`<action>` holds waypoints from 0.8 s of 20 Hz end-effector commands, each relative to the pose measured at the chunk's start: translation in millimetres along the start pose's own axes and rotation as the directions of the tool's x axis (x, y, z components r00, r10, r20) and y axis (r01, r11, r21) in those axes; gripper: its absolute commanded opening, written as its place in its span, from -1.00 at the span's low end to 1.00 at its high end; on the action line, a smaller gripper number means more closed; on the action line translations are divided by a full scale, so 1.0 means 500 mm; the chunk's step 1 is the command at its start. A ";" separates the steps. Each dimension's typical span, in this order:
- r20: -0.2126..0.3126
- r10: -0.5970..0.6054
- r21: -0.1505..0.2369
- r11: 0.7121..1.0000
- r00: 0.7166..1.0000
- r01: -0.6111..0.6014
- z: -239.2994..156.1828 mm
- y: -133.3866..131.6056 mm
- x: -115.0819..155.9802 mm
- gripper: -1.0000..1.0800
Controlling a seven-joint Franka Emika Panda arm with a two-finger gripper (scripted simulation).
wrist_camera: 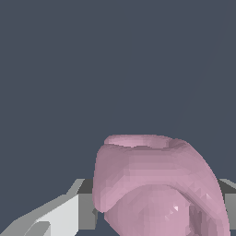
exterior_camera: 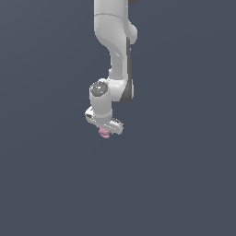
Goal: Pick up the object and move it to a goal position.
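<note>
The white arm [exterior_camera: 117,50] comes down from the top of the exterior view, a dark strip running along its right side, and bends toward the exterior view's left at a rounded joint with a grey cap [exterior_camera: 99,89]. Below that sits the gripper [exterior_camera: 105,129], tilted, its body slanting down to the right. A small pink blob [exterior_camera: 105,133] pokes out from under it — touching the gripper's underside, mostly hidden by it. The fingers can't be made out from here. Everything behind is flat, dark slate-blue — no edge or surface shows.
</note>
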State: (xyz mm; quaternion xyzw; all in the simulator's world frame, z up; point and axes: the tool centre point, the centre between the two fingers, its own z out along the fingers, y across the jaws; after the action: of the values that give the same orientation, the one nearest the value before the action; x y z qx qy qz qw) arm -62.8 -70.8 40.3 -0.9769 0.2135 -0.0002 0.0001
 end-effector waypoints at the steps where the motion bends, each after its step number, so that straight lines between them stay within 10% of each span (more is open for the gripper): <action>1: 0.000 0.000 0.000 1.000 1.000 0.000 0.000 -0.001 0.000 -1.00; 16: 0.000 0.000 -0.001 1.000 1.000 0.000 -0.102 -0.134 0.013 -1.00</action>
State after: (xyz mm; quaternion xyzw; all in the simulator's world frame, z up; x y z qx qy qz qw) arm -35.0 -23.0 82.2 -0.9769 0.2137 0.0001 -0.0003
